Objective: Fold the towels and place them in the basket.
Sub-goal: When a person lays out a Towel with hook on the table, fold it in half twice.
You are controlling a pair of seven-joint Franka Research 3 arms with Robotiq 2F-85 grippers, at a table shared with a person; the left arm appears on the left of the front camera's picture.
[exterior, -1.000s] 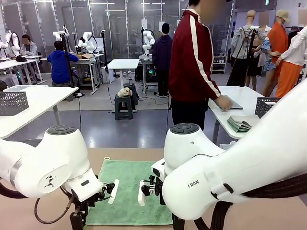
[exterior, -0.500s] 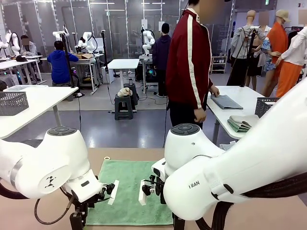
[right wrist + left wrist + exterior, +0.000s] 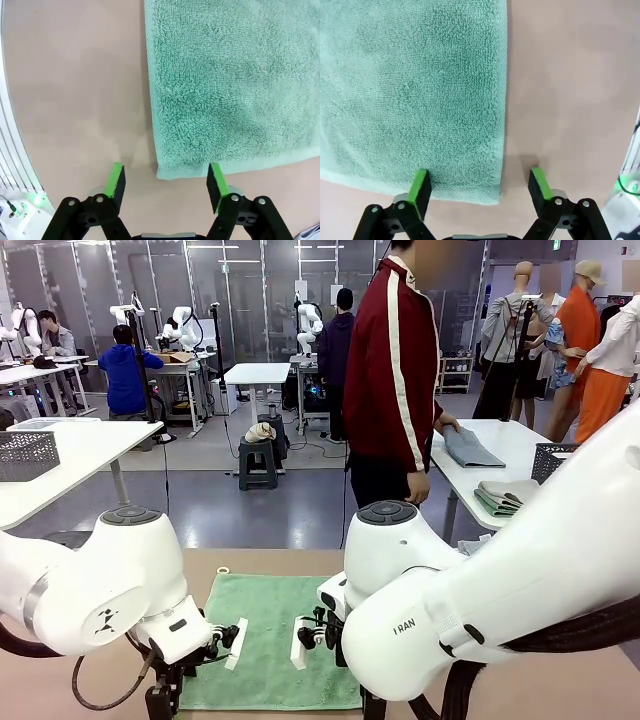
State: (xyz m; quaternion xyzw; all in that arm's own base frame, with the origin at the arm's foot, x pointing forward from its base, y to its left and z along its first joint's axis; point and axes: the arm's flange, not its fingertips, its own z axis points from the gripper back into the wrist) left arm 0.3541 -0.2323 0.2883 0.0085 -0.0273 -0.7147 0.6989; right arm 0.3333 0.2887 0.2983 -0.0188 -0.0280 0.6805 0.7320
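A green towel (image 3: 270,640) lies flat on the tan table between my two arms. In the left wrist view my left gripper (image 3: 480,186) is open and straddles a near corner of the towel (image 3: 420,90), one pad (image 3: 421,187) over the terry and the other over bare table. My right gripper (image 3: 165,181) is open too, its fingers either side of the other near corner of the towel (image 3: 225,85). On a side table at the right, a person's hand rests on a blue-grey towel (image 3: 470,448), beside folded towels (image 3: 505,497) and the dark basket (image 3: 555,460).
The person in a red jacket (image 3: 395,370) stands beyond the table's far edge, turned toward the side table. A paler grey mesh basket (image 3: 28,453) sits on a white table at the left. Bare tan tabletop (image 3: 570,100) flanks the towel on both sides.
The person has turned and drawn a hand back along the blue-grey towel on the side table. Both arms have shifted only slightly; the green towel has not moved.
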